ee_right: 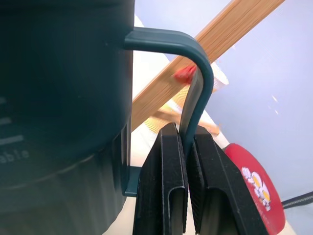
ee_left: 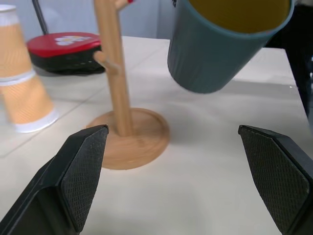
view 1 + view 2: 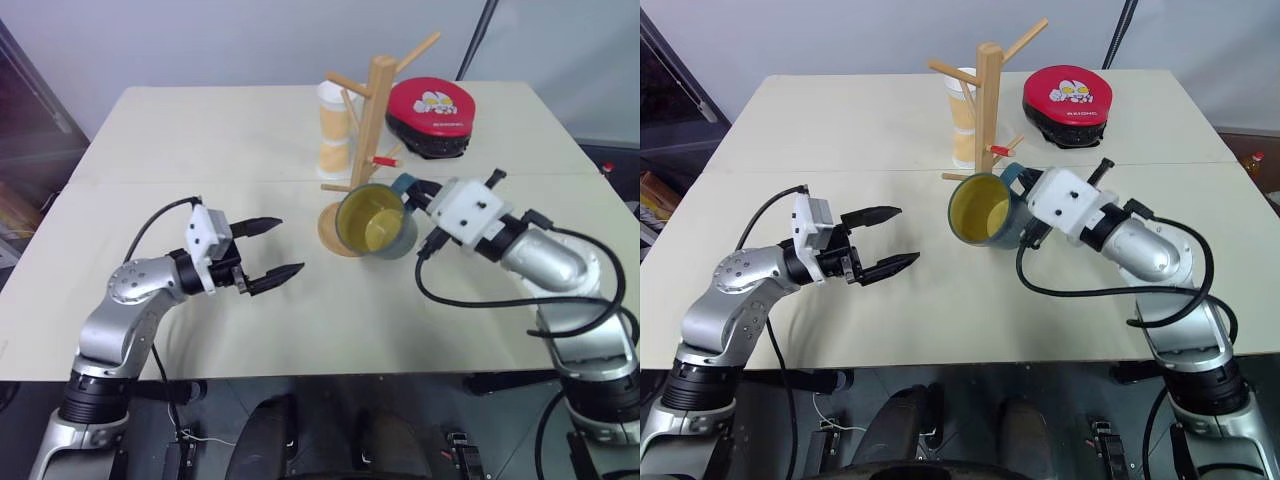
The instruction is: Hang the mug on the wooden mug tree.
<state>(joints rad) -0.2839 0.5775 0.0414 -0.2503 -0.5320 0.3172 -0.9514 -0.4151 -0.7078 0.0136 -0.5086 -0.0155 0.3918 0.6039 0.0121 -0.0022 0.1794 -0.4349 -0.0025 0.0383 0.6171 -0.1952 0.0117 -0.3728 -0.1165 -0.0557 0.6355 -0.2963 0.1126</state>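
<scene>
The right claw [image 1: 185,161] pinches the loop handle of the dark teal, yellow-lined mug [image 3: 375,222], lifted apparently just before the light wooden mug tree [image 3: 372,120]. The left claw [image 3: 272,250] gapes wide, empty.

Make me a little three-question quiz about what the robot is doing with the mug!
1. True or false: the mug already hangs on the mug tree.
2. Which part of the mug does the right gripper pinch: A) rim, B) handle, C) bottom?
3. Fill in: the left gripper is ____ and holds nothing.

Key:
1. False; it is held in the air beside the tree.
2. B, the handle.
3. Open.
</scene>
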